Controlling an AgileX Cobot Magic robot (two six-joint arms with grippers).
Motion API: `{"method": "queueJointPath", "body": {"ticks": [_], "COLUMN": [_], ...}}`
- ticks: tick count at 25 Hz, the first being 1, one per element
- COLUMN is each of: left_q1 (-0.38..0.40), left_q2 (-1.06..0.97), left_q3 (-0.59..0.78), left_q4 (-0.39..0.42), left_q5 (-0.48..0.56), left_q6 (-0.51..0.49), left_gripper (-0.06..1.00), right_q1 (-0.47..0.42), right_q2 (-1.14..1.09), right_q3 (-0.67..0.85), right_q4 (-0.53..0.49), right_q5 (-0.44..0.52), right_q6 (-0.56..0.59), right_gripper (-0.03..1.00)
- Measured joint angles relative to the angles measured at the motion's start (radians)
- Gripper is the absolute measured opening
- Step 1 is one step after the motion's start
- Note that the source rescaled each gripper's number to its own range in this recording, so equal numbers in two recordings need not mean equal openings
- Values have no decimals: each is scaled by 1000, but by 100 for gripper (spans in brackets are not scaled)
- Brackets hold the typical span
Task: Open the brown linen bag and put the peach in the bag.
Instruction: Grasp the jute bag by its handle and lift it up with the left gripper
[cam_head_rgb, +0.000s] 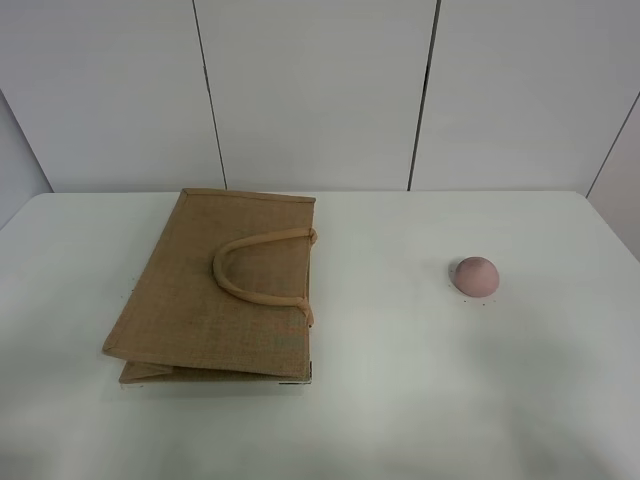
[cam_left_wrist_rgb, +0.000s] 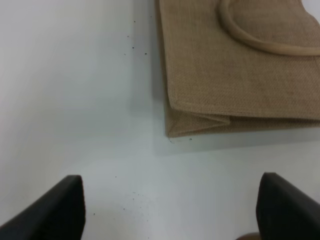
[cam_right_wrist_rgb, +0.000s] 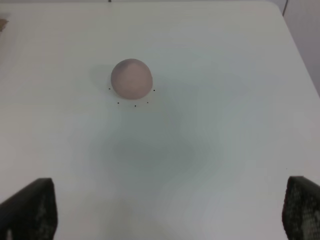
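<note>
Since the brown linen bag (cam_head_rgb: 210, 300) lies folded flat on the left with its handled mouth edge facing right toward the peach (cam_head_rgb: 475, 276), I'd open it with my left gripper (cam_left_wrist_rgb: 171, 200), spread empty just short of its near corner, while the right gripper (cam_right_wrist_rgb: 170, 202), also spread empty, faces the peach.

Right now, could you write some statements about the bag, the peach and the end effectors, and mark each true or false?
1. The brown linen bag lies flat and folded on the table. True.
2. The peach is inside the bag. False: it rests on the table, apart from the bag.
3. The left end effector is shut on the bag. False: it is open and holds nothing.
4. The right end effector is open. True.
</note>
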Motion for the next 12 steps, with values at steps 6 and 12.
{"method": "queueJointPath", "body": {"ticks": [6, 12], "left_q1": [0, 0], "left_q2": [0, 0], "left_q3": [0, -9], "left_q4": [0, 0], "left_q5": [0, -1], "left_q6": [0, 0], "left_gripper": [100, 100], "right_q1": [0, 0], "right_q2": [0, 0], "right_q3": [0, 0], "right_q4": [0, 0], "right_q5": [0, 0], "right_q6": [0, 0], "right_gripper": [100, 100]}}
